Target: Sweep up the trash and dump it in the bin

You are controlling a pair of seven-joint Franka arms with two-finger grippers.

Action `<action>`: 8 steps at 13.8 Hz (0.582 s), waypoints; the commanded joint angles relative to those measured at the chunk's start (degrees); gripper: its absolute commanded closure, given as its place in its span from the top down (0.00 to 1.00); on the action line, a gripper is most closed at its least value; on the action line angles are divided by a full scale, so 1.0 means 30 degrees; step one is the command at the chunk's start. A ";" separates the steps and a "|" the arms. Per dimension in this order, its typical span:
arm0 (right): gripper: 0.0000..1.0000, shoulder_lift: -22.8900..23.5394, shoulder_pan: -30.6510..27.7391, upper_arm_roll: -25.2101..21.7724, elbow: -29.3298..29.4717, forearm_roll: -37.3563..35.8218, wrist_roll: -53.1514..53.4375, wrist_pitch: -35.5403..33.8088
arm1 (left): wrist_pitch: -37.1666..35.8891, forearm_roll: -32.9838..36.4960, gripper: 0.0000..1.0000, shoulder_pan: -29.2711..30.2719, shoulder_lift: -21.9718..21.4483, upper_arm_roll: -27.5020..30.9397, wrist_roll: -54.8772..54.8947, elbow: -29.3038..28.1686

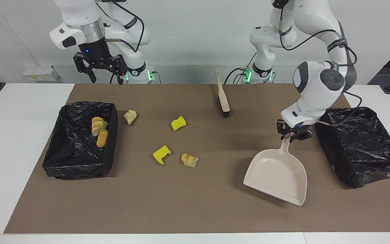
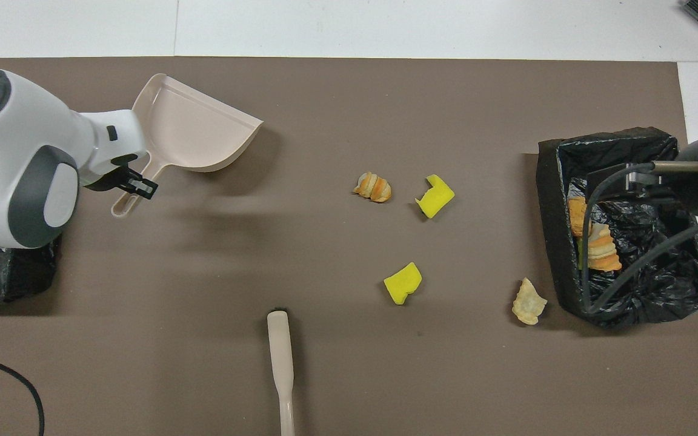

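L gripper (image 1: 294, 134) pinches dustpan (image 1: 278, 176) handle, pan empty beside bin (image 1: 361, 145). Swing back beside croissant scrap (image 1: 189, 160), lip flat. R gripper (image 1: 101, 67) spread, waits.

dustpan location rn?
The dustpan is in the left gripper, held by its handle, beside the black bin at the left arm's end.

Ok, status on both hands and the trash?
Left hand shut on dustpan handle, pan empty beside bin. Right hand open, waiting. Four scraps loose on mat. Nothing blocking.
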 commanded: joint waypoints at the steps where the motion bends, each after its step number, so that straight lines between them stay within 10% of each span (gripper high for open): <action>1: 1.00 -0.0224 0.0212 0.0204 -0.0317 0.0279 -0.0255 -0.0339 | -0.1131 0.0142 0.00 0.1460 0.0784 -0.0214 0.4030 0.1473; 8: 1.00 -0.1659 0.5067 0.0293 -0.3186 0.0688 0.3546 -0.0164 | -0.0546 -0.0091 0.00 0.3513 0.0201 -0.0185 1.6779 0.0012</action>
